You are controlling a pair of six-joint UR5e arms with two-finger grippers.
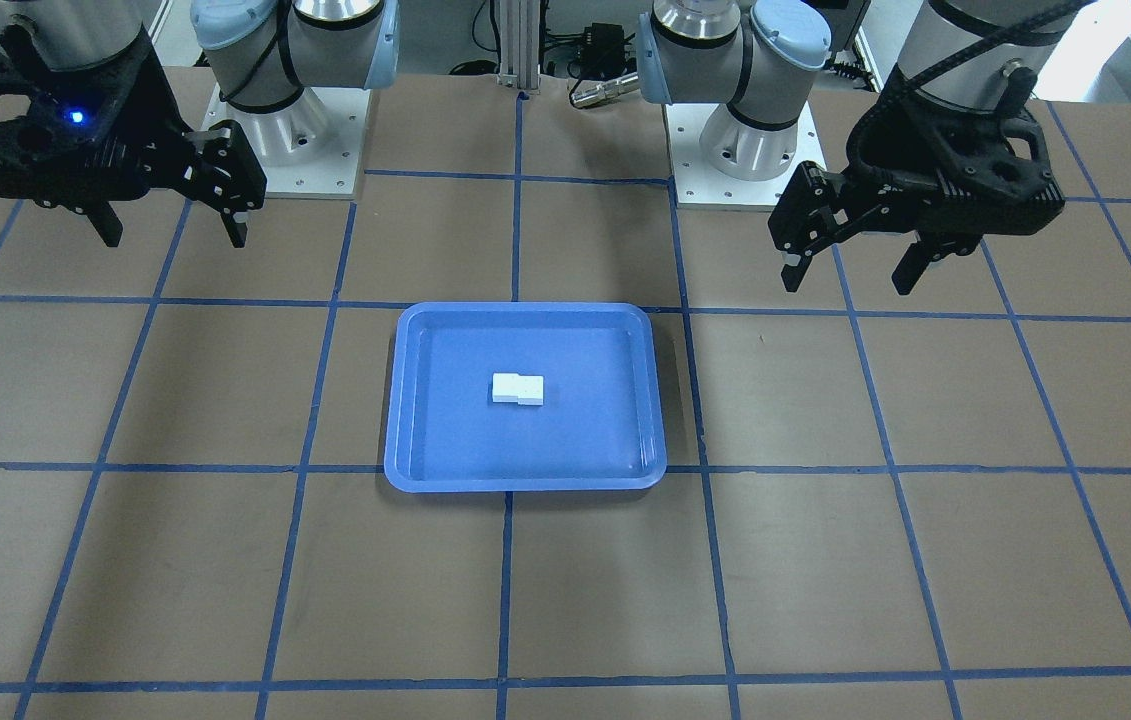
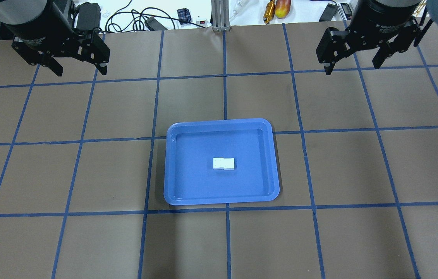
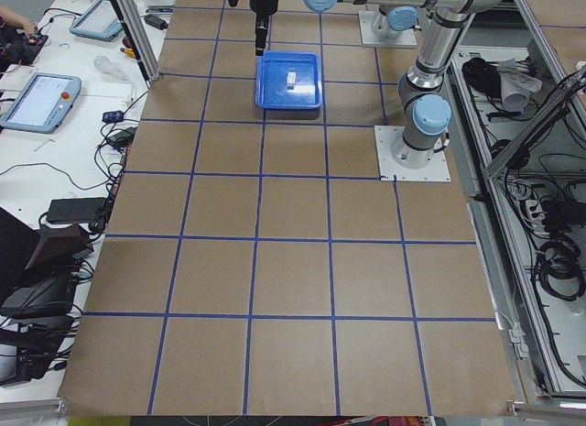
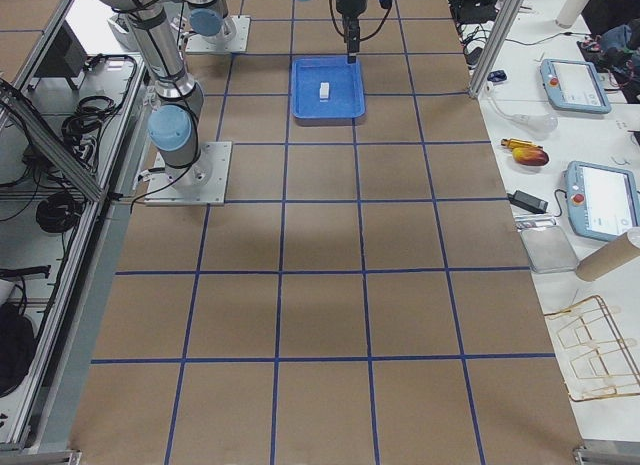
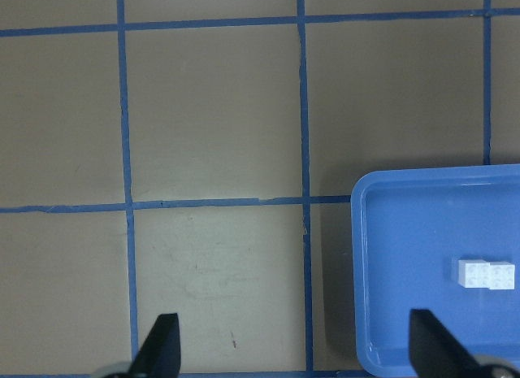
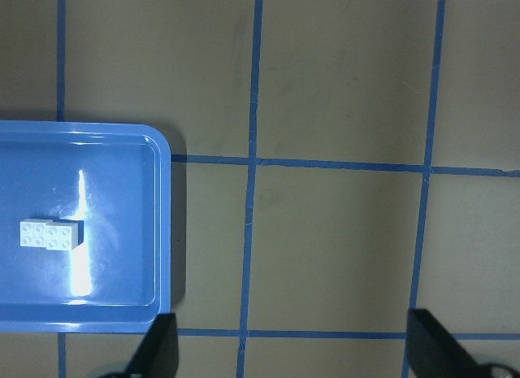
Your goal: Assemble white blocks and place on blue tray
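Note:
The two white blocks point(image 2: 224, 164) lie joined side by side in the middle of the blue tray point(image 2: 219, 123), which sits at the table's centre. The blocks point(image 1: 517, 389) also show inside the tray point(image 1: 525, 312) in the front view, and in the left wrist view point(image 5: 485, 274) and the right wrist view point(image 6: 50, 234). My left gripper point(image 2: 81, 71) is open and empty, raised above the table far to the tray's left. My right gripper point(image 2: 351, 69) is open and empty, raised far to the tray's right.
The brown table carries a grid of blue tape lines. The two arm bases point(image 1: 285, 130) point(image 1: 745, 140) stand at the robot's side of the table. Cables and small tools point(image 2: 277, 9) lie beyond the far edge.

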